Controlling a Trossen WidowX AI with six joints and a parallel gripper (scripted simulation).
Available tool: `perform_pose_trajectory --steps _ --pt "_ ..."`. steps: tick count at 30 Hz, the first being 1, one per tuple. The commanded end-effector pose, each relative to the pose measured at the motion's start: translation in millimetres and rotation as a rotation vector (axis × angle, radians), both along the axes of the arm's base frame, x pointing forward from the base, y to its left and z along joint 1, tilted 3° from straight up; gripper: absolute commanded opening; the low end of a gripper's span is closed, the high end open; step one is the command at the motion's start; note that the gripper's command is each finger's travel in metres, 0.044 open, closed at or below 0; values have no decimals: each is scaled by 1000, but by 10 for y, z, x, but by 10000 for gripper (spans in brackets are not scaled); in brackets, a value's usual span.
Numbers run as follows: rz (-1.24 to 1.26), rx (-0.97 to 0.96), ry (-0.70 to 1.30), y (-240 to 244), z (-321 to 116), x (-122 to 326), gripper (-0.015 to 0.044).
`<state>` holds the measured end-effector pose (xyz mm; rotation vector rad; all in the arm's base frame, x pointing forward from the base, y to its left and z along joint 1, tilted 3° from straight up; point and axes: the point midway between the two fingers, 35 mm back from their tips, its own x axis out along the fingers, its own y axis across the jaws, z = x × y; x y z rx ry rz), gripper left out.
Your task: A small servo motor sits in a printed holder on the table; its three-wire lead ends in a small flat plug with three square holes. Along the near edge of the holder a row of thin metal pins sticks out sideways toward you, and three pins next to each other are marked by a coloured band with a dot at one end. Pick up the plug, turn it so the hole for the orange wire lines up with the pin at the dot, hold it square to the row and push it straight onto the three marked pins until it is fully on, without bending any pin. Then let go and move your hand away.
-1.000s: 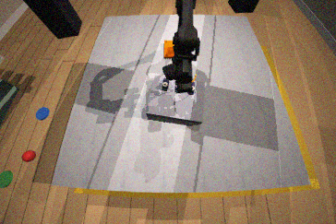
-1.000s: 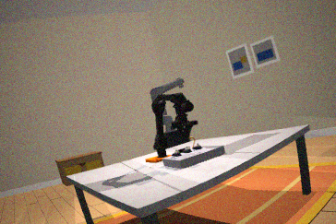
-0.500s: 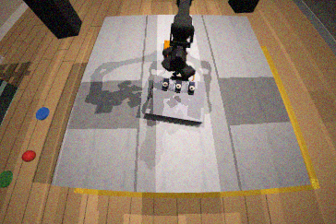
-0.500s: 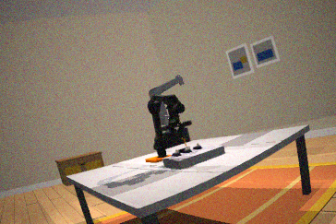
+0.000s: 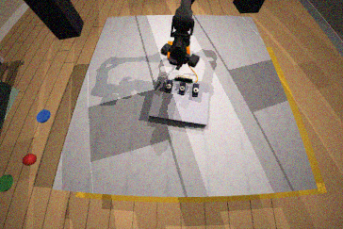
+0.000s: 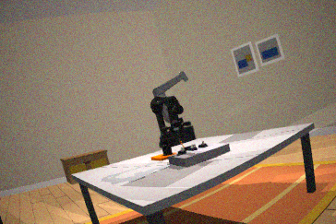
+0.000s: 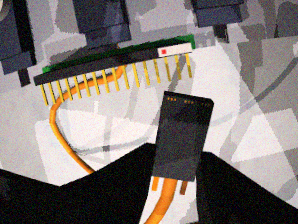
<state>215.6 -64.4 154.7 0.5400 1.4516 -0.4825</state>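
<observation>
My gripper (image 5: pixel 178 68) (image 7: pixel 176 157) is shut on the black plug (image 7: pixel 182 135). The plug's three-hole end faces the pins; an orange wire shows at its left, a thicker orange lead in the middle and a brown wire at its right. The row of gold pins (image 7: pixel 96 86) sticks out from the holder (image 5: pixel 188 107) (image 6: pixel 203 156). A white band (image 7: pixel 179 49) with a red dot (image 7: pixel 164 52) at its left end marks the three rightmost pins. The plug appears just short of these pins, shifted right and turned relative to the row. Its height against the pins cannot be told.
Three dark servo-like blocks (image 5: pixel 169 86) (image 5: pixel 182 88) (image 5: pixel 195 89) stand on the holder behind the pin row. A loop of orange wire (image 7: pixel 53 120) hangs left of the plug and passes by the pins. An orange piece (image 6: pixel 162 158) lies at the arm's base.
</observation>
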Motion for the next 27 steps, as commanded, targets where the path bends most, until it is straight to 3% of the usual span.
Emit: perform_pose_trajectory --steps 1,9,27 --pt "118 -3 1 22 -71 -154 0" --pt "342 -17 -1 62 -203 -428 0" --pt "347 -17 -1 66 -599 -392 0"
